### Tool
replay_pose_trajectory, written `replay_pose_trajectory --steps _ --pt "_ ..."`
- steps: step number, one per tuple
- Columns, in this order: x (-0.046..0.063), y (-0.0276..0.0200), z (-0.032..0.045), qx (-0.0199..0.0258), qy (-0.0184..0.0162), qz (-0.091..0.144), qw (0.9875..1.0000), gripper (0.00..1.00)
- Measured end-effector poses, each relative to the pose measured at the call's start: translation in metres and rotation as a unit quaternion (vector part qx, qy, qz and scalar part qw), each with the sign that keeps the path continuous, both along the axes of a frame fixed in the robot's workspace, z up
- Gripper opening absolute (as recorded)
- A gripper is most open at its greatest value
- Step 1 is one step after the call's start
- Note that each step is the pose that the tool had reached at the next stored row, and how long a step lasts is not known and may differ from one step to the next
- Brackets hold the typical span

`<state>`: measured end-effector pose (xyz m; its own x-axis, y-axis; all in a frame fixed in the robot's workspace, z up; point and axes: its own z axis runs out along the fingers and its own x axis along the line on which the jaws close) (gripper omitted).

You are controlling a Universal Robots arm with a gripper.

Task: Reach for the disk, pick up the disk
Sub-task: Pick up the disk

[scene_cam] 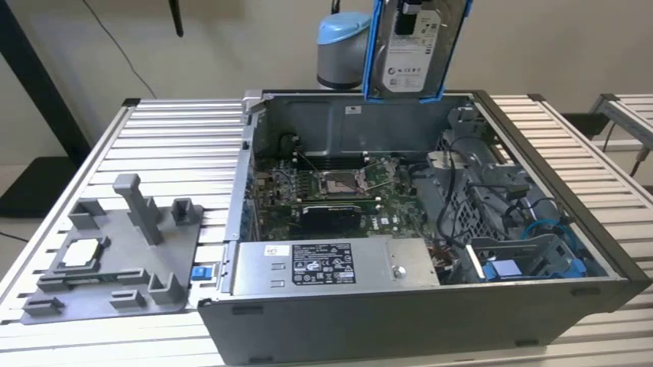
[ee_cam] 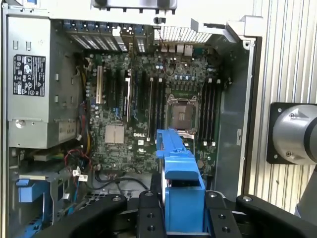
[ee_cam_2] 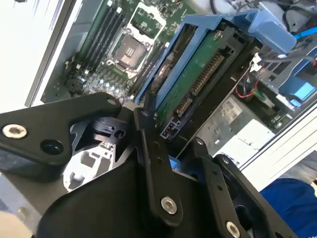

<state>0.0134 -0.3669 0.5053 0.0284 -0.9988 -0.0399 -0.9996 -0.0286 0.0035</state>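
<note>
1. Exterior view: your disk hangs long axis upright, well above the open computer case
2. Second wrist view: gripper clamps the disk's connector end
3. First wrist view: its blue frame sits between both fingers, over the motherboard

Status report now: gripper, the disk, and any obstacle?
Gripper shut on the disk. Disk lifted, hanging upright above the open computer case. Nothing touching it.

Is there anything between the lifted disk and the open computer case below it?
No. In the exterior view the disk hangs above the computer case, with only open air between. In the first wrist view the claw grips the disk over the motherboard.
</note>
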Motion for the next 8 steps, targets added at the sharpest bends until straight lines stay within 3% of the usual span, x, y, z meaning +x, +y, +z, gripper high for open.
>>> replay_pose_trajectory --steps 8 --pt "0.033 0.0000 -0.0005 0.0001 0.0000 0.000 1.0000 0.00"
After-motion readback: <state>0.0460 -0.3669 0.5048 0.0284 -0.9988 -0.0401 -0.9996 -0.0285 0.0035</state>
